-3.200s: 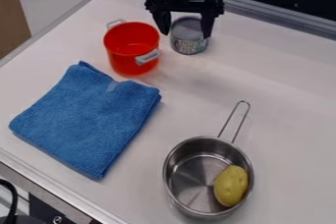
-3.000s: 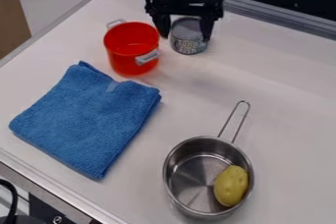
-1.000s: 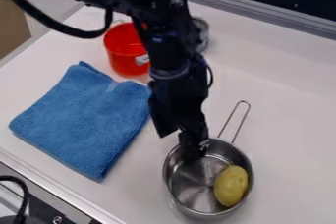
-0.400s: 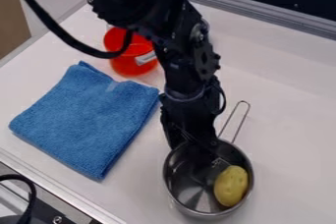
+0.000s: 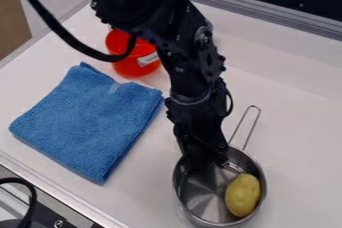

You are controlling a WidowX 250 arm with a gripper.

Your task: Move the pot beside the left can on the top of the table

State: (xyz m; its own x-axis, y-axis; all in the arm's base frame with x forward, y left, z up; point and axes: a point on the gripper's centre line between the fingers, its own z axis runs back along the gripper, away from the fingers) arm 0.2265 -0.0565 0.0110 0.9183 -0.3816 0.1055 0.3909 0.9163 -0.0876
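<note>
on the table (image 5: 297,102), the long-handled pot (image 5: 204,192) lies toward the front, right of the view's middle, with the potato (image 5: 242,195) in it against the right side. its handle (image 5: 251,131) points to the back and slightly right. the cloth (image 5: 87,122) lies flat on the table, left of that pot and apart from it. the small pot (image 5: 137,69) stands just behind the cloth's back right part, behind and left of the long-handled pot. a rail (image 5: 267,11) runs along the table's back edge, behind both pots and the cloth
</note>
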